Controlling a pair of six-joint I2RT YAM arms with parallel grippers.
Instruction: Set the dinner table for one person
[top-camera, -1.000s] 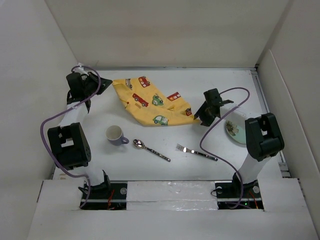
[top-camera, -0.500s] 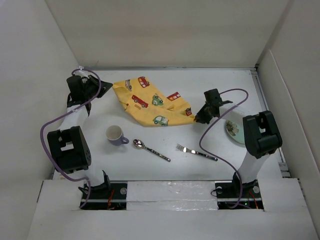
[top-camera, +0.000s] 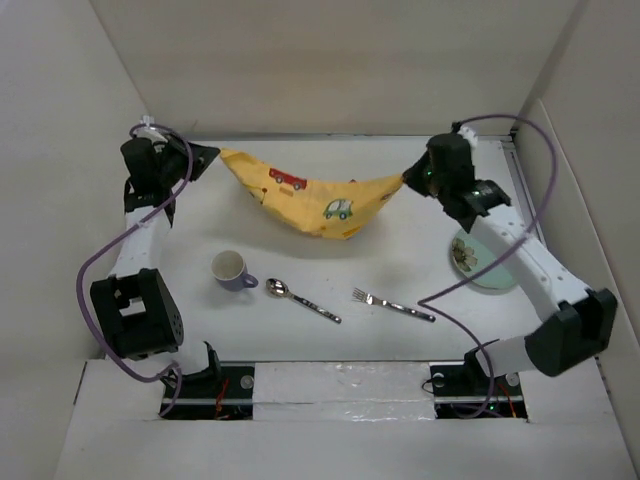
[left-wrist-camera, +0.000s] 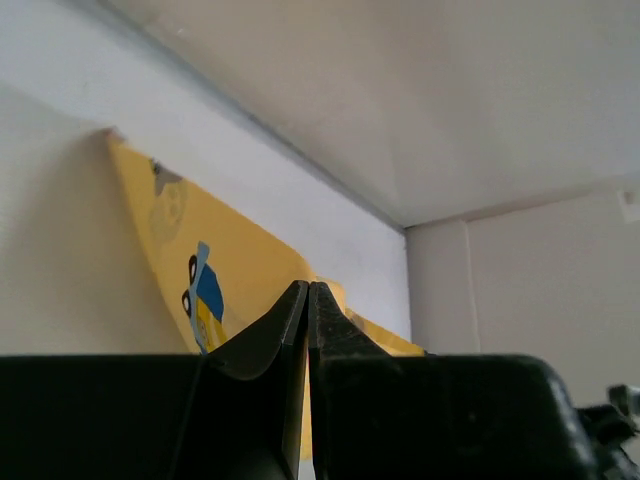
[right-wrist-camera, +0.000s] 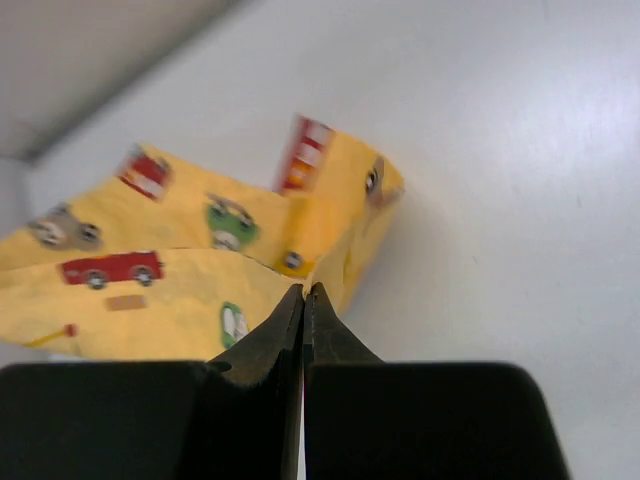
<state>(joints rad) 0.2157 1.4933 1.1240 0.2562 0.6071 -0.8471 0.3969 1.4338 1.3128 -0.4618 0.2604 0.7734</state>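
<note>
Yellow placemat (top-camera: 310, 200) w/ cartoon cars hangs btw the two arms over the far half of the dinner table (top-camera: 330, 265), sagging in the middle like a hammock; can't tell if the lowest part touches the surface. The left gripper (top-camera: 212, 156) is at far left, jaws pressed together on one end of the cloth; its wrist cam shows the tips meeting w/ yellow fabric right there. The right gripper (top-camera: 408, 177) is at far right, also pinching the opposite end, cloth bunched at its tips. Nearer the bases, all on the white top: mug (top-camera: 232, 270) upright, handle toward the spoon (top-camera: 300, 299) just beside it; fork (top-camera: 393, 304) further right, apart from the spoon; plate (top-camera: 470, 262) near the right edge, partly hidden by the right arm.
</note>
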